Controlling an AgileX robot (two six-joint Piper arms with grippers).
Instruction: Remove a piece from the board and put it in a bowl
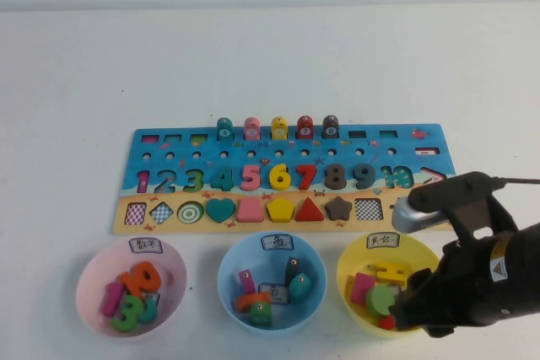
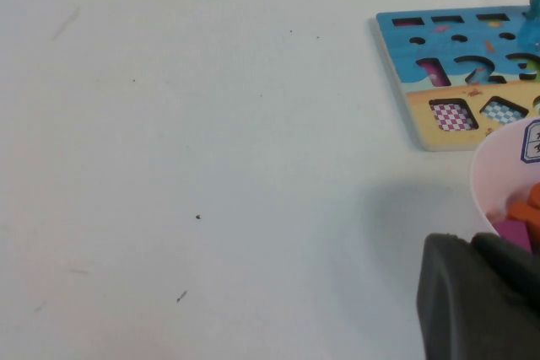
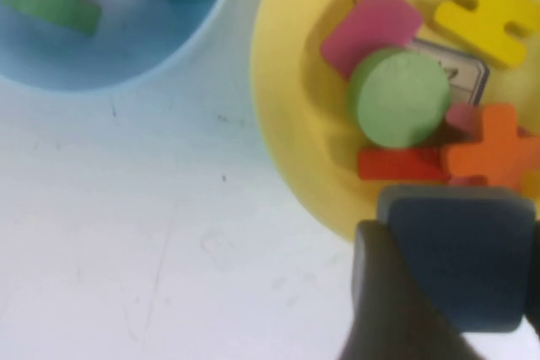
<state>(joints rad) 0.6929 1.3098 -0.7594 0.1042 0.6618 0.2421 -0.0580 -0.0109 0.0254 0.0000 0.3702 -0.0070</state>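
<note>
right gripper [image 3: 460,292] pinches the blue square piece [image 3: 462,255] at the near rim of the yellow bowl [image 1: 354,269], off the board [image 1: 169,176]. left gripper [image 2: 481,301] sits beside the pink bowl [image 2: 489,183]; can't tell its jaw state.

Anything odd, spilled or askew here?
Nothing spilled or damaged. The board lies flat and all three bowls sit upright. The right tool holds the slate-blue square piece over the near rim of the yellow bowl, not yet dropped. The left tool sits beside the pink bowl.
</note>
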